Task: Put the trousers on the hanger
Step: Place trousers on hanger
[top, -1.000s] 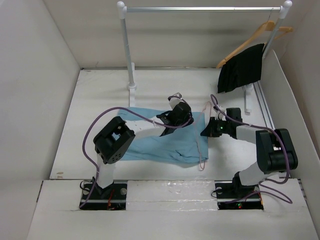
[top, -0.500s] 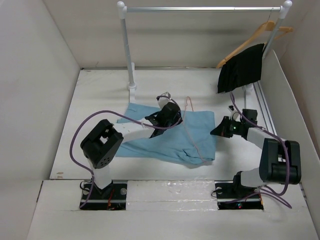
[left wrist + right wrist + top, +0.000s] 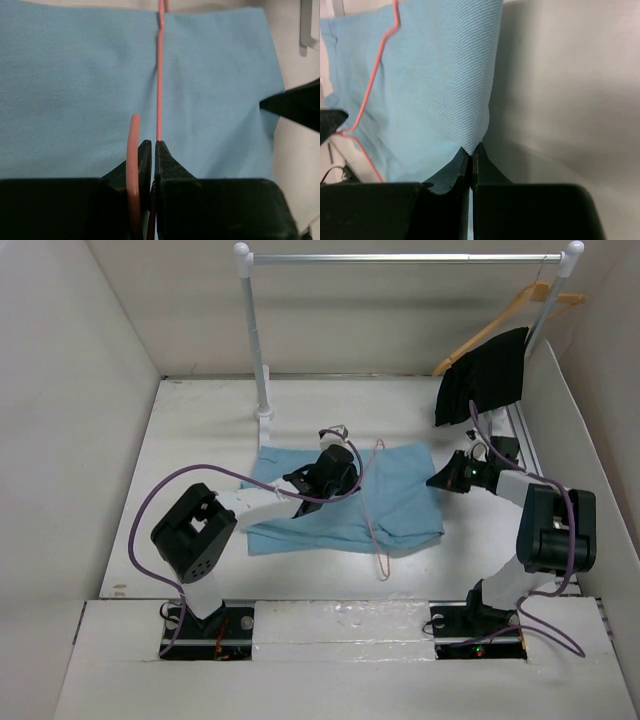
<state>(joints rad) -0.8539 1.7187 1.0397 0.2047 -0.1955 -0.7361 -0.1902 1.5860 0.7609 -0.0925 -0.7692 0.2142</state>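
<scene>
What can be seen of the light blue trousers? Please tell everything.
The trousers are thin light blue cloth with a fine twill weave, lying flat on the white table. A pink wire hanger lies across them. The right gripper is shut on their right edge; the left gripper is shut on the hanger.

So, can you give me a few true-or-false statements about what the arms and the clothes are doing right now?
1. The left gripper is shut on the pink wire hanger. True.
2. The right gripper is open and touches nothing. False: it is shut, pinching an edge of the trousers.
3. A black garment hangs on a wooden hanger at the right end of the rail. True.
4. The trousers hang from the rail. False: they lie on the table.
</scene>
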